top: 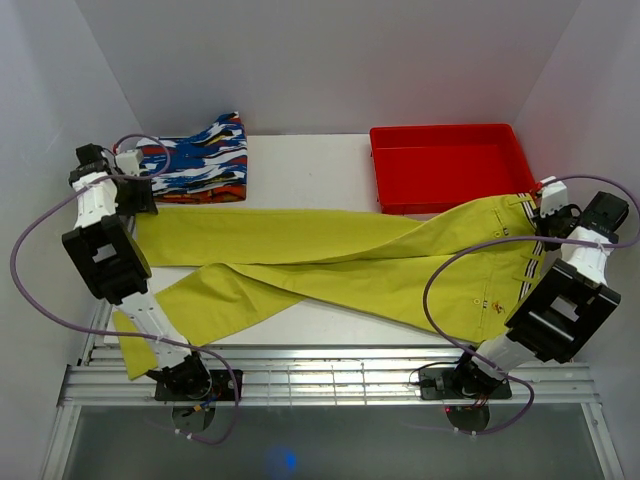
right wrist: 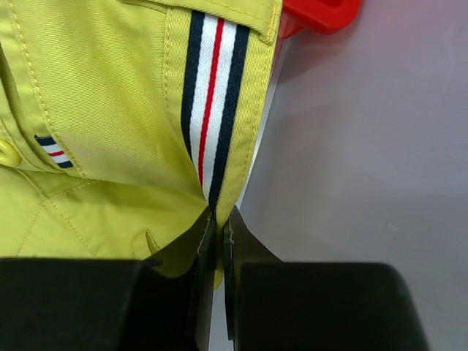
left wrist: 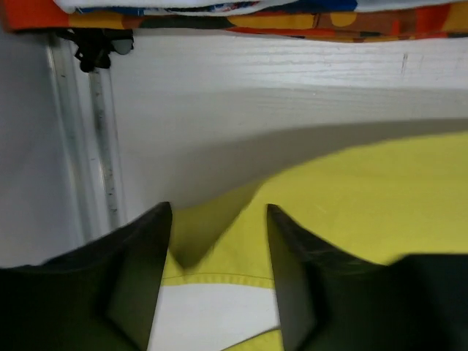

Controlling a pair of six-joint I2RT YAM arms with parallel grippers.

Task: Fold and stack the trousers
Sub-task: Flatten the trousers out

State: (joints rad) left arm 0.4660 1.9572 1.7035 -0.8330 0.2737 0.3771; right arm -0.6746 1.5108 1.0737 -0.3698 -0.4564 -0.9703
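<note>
Nearest, the right fingers [right wrist: 245, 245] clench the striped seam [right wrist: 212, 95] of the trousers [right wrist: 110, 110]; the left fingers [left wrist: 139, 248] straddle a leg hem [left wrist: 219, 278], unclosed, probably readying a fold.

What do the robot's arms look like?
Both the left arm and right arm are chunky white and black blocks. A thin purple cable loops beside each. Their fingers are flat, dark wedges.

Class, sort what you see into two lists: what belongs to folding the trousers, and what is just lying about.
Belongs: yellow-green trousers, left gripper, right gripper.
Lying about: red tray, folded patterned garment.
</note>
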